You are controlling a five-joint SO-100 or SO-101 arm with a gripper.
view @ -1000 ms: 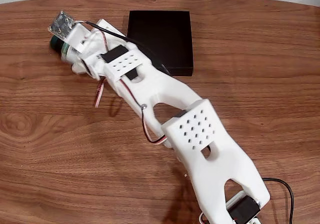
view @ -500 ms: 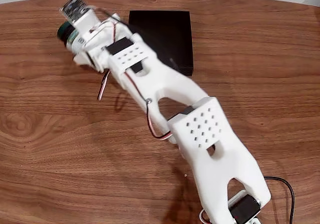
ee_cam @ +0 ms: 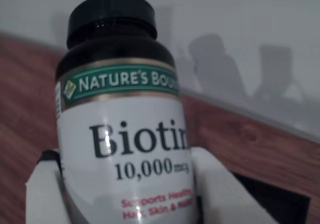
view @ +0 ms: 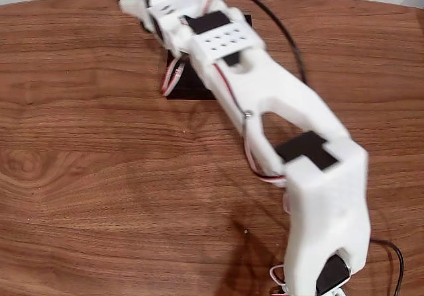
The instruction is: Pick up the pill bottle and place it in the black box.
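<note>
— Wrist view first: where's the bottle (ee_cam: 122, 134)?
— Upright between the two white fingers (ee_cam: 220, 189), one on each side of its label, clenched on it. The gripper (ee_cam: 125, 194) holds it up off the desk.
— And the box (ee_cam: 272, 201)?
— A black corner of it shows at lower right, below the bottle. In the fixed view the box (view: 192, 84) lies near the desk's far edge, mostly under the arm (view: 265, 104), whose head reaches past that edge.
</note>
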